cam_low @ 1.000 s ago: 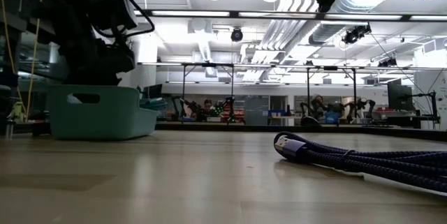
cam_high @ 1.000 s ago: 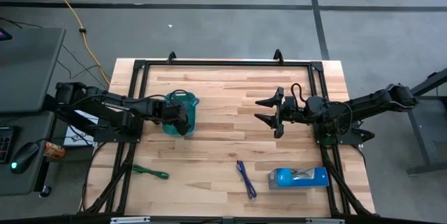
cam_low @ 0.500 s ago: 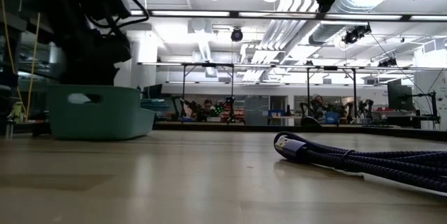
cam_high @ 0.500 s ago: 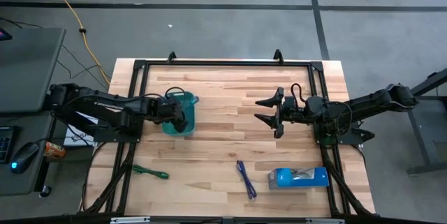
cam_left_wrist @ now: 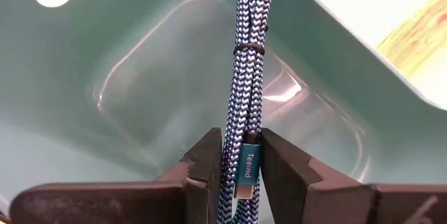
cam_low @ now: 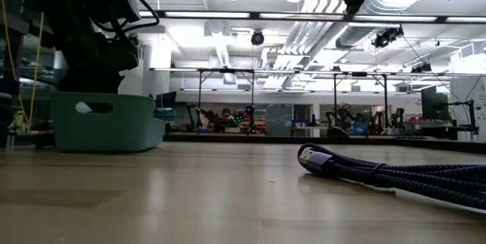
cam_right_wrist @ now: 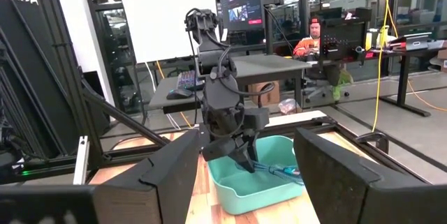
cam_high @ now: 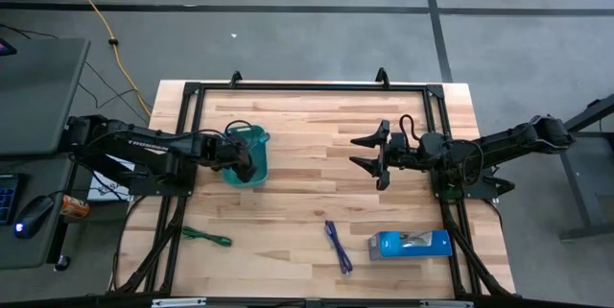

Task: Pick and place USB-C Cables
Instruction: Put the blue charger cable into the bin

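My left gripper (cam_left_wrist: 241, 155) is over the teal tray (cam_high: 251, 157), shut on the light blue braided cable bundle (cam_left_wrist: 246, 77). From the right wrist view, the left gripper (cam_right_wrist: 246, 160) reaches into the tray (cam_right_wrist: 260, 182). The dark blue-purple cable (cam_high: 337, 246) lies flat on the table near its near edge and fills the foreground of the low view as a dark cable (cam_low: 380, 172). The green cable (cam_high: 206, 238) lies flat toward the near left. My right gripper (cam_high: 369, 153) hangs open above the table right of centre, touching nothing. My left gripper pinches the light blue cable bundle between its two fingers at its connector end (cam_left_wrist: 246, 165), beside the teal plug. The fingers (cam_left_wrist: 207, 158) come from above, slanting down into the tray, and lie across the bundle. The rest of the bundle runs across above the tray toward its rim; its far end is out of frame.
A bright blue box (cam_high: 411, 244) lies near the table's near right corner. A black frame rail (cam_high: 307, 87) runs around the tabletop. Bare wood lies between the tray and the right gripper. A person sits at a desk in the room beyond.
My left gripper has drawn a little toward the table's left edge over the tray, still shut on the cable. The tray has shifted slightly with it.
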Controlling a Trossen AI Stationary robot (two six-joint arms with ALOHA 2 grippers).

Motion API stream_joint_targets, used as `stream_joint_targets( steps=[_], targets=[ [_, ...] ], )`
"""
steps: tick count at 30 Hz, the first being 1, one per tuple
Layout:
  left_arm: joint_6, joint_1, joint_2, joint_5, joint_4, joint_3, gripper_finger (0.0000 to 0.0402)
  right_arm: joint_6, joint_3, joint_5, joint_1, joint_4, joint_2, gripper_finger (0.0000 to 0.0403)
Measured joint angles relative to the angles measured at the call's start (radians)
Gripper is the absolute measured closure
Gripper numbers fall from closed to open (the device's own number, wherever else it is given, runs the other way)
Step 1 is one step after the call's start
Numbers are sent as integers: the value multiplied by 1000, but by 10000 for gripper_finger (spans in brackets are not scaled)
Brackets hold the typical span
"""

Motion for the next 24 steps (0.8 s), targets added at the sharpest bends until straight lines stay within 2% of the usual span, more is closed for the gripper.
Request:
stream_joint_targets(
  steps=[10,18,24],
  targets=[
    [0,0,0,-16,36,0,325,0,0,18,0,0,0,176],
    [18,-1,0,9,51,0,325,0,0,26,0,0,0,176],
    [-44,-1,1,49,-26,0,325,0,0,26,0,0,0,176]
  ],
)
